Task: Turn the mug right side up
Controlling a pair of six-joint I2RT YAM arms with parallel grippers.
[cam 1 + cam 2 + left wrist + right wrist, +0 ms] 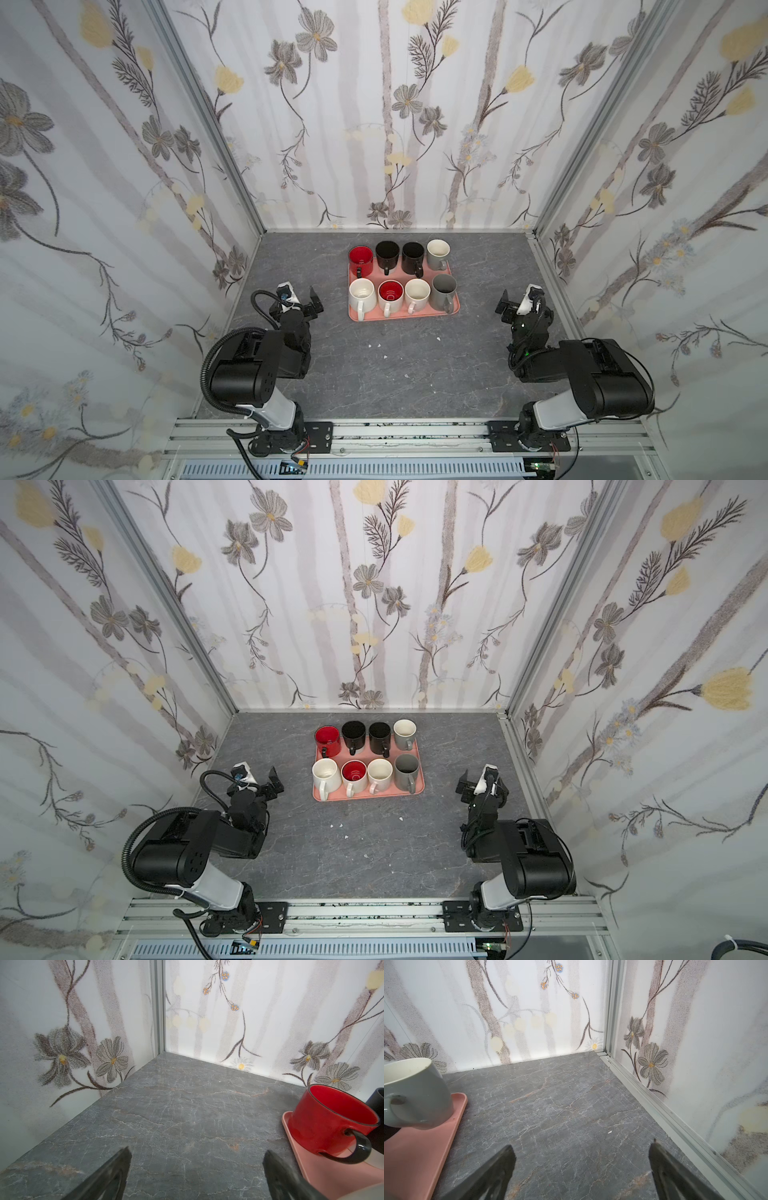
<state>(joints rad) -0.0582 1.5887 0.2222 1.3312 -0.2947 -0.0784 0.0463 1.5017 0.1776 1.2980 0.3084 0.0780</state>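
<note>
Several mugs stand in two rows on a pink tray (455, 309) (419, 789) at the back middle of the table. Red (360, 257), white (361, 293) and grey (444, 289) mugs show open mouths facing up. Two black mugs (387, 254) (412, 255) have dark tops, and I cannot tell mouth from base. My left gripper (299, 301) (196, 1159) hovers open left of the tray, nothing between its fingers. My right gripper (519, 303) (581, 1157) hovers open right of the tray, also holding nothing. The left wrist view shows the red mug (328, 1122), the right wrist view a grey mug (415, 1093).
Flowered walls close the grey marbled table on three sides, with metal corner posts (249, 208). A metal rail (374, 434) carrying both arm bases runs along the front edge. Small white specks (376, 345) lie on the table in front of the tray.
</note>
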